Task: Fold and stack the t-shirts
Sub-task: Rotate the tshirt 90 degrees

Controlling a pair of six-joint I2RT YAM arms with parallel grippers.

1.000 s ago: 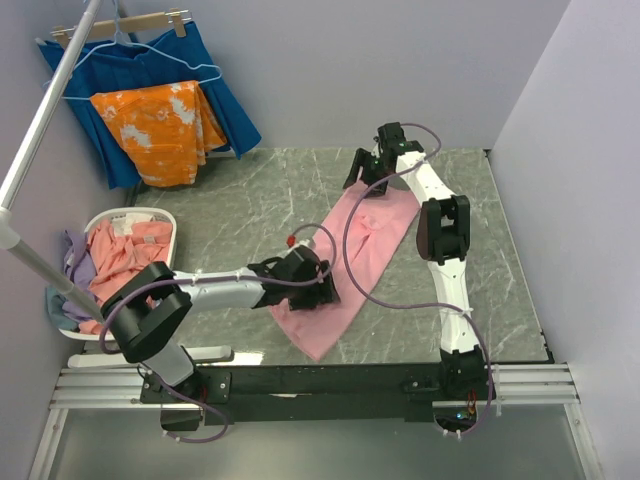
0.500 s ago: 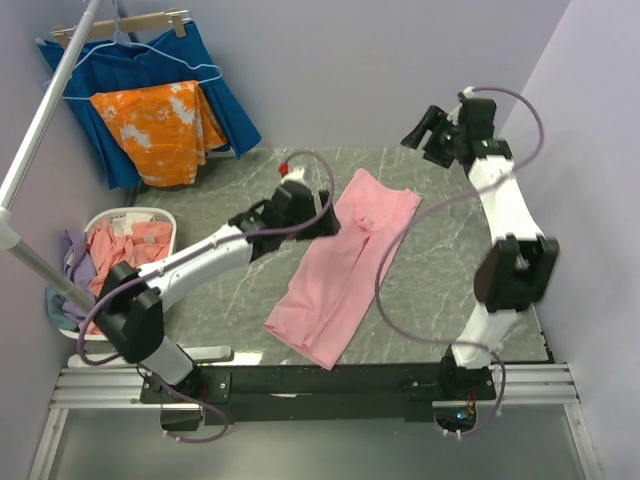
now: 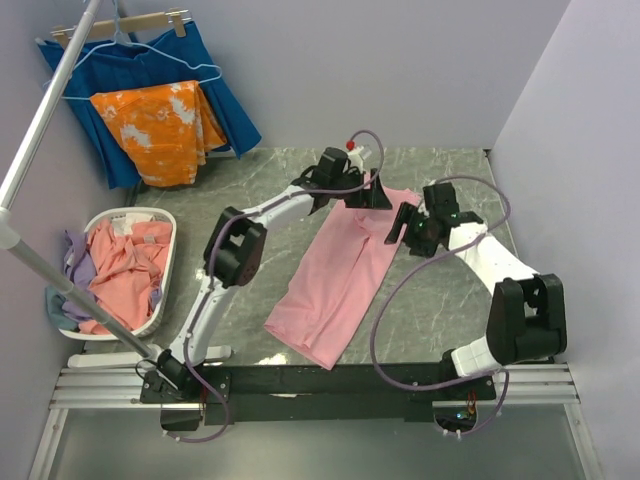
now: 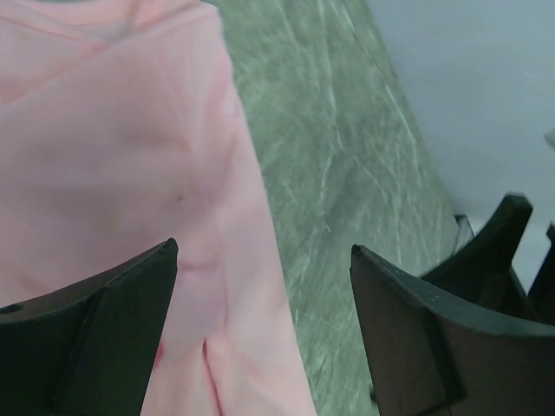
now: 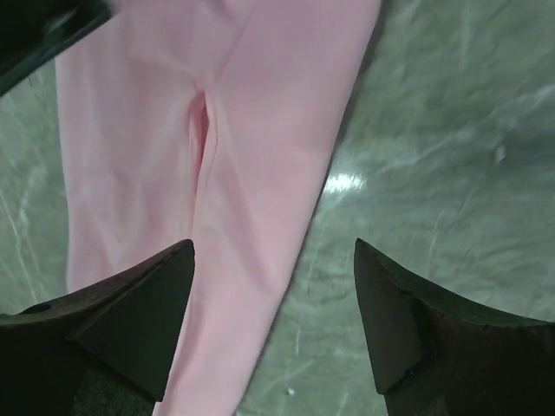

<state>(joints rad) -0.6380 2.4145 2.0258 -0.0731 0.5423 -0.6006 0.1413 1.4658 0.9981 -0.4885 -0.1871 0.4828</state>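
Light pink cotton t-shirt (image 3: 345, 265) lay flat on the green marble table (image 3: 211, 207). A second before, the arms were at its two ends. Now both had come to the far end, likely for another fold. Left gripper (image 3: 374, 192) and right gripper (image 3: 402, 228) were wide open, holding nothing, with the shirt's edges under the gaps.

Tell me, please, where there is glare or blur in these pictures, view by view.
Right wrist: one small bright glare spot on the marble table, just beside the light pink t-shirt; otherwise fairly sharp. Left wrist: soft all over, and the shirt's folds look slightly out of focus. Top external: a small bright glare spot on the table's front edge, left of the shirt; otherwise fairly sharp.
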